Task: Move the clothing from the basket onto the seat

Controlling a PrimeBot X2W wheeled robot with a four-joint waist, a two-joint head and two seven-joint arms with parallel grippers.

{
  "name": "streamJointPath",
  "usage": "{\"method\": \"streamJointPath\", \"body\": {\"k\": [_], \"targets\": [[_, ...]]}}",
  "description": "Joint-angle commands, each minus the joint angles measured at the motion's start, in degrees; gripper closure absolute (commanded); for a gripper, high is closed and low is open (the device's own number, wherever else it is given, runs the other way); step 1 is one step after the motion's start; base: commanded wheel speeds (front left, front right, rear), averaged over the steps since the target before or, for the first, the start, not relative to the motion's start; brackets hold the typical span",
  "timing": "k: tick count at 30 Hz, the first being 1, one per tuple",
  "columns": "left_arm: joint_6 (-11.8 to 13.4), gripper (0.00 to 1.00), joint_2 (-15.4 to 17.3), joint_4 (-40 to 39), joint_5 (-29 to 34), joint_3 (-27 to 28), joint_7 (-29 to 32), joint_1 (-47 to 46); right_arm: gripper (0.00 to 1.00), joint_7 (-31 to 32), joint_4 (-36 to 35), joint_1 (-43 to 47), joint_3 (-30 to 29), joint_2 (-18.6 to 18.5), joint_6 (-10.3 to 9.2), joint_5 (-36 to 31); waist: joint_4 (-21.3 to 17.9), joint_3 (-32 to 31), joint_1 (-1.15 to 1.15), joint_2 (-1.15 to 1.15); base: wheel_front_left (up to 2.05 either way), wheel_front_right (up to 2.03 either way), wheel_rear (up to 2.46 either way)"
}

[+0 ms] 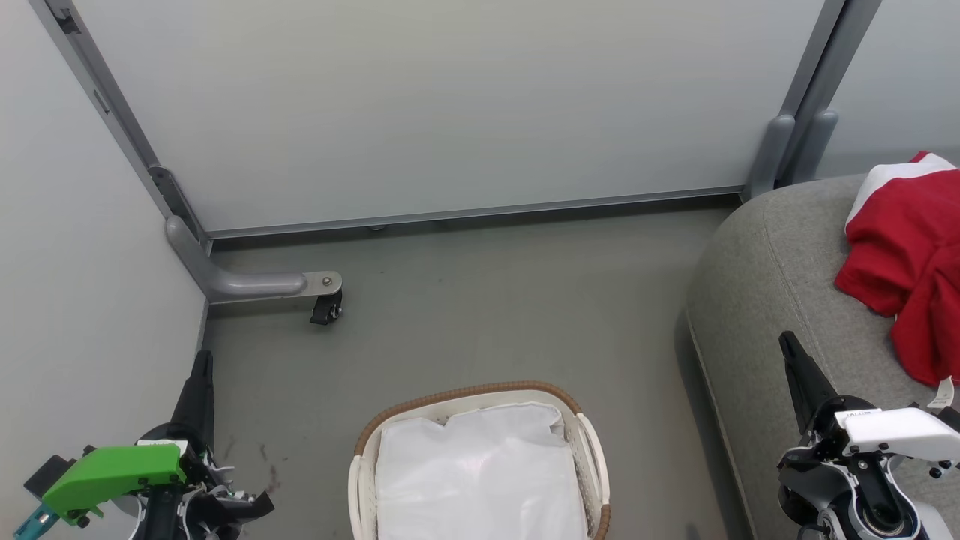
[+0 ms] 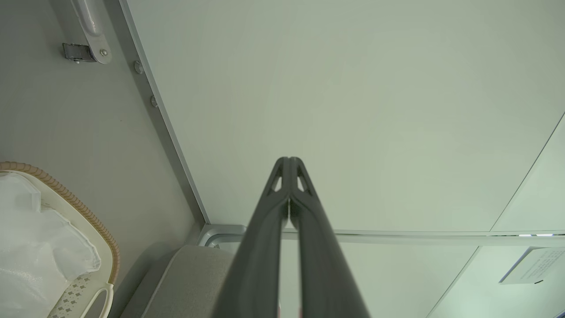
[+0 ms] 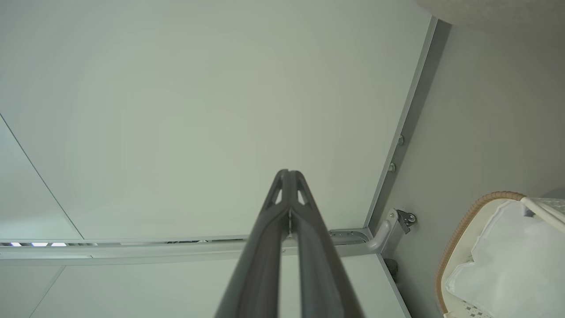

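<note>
Red clothing with white trim lies crumpled on the light grey seat at the right. The white basket with a brown woven rim stands on the floor at the bottom centre, and inside it I see just a white liner. My left gripper is at the lower left, left of the basket, shut and empty. My right gripper hangs over the seat's front left part, below and left of the clothing, shut and empty. In the wrist views each gripper points at a pale wall panel with its tips together.
Pale partition panels with grey metal frames close off the back and left. A panel foot with a black caster sticks out on the grey floor behind and left of the basket. Bare floor lies between basket, panels and seat.
</note>
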Motion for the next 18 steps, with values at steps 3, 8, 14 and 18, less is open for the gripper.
{"method": "streamJointPath", "body": {"k": [3,8,14,18], "targets": [[-0.3,1.0,0.4,-0.1,-0.2,0.1,0.2,-0.6,1.0,0.2,-0.2,0.6,-0.1,-0.4,-0.02,0.2,0.0,0.0,0.0,0.0,0.0,0.0,0.0],[-0.3,1.0,0.4,-0.1,-0.2,0.1,0.2,-0.6,1.0,0.2,-0.2,0.6,-0.1,-0.4,-0.02,0.2,0.0,0.0,0.0,0.0,0.0,0.0,0.0],[-0.3,1.0,0.4,-0.1,-0.2,0.1,0.2,-0.6,1.0,0.2,-0.2,0.6,-0.1,-0.4,-0.02,0.2,0.0,0.0,0.0,0.0,0.0,0.0,0.0],[-0.3,1.0,0.4,-0.1,-0.2,0.1,0.2,-0.6,1.0,0.2,-0.2,0.6,-0.1,-0.4,-0.02,0.2,0.0,0.0,0.0,0.0,0.0,0.0,0.0]]}}
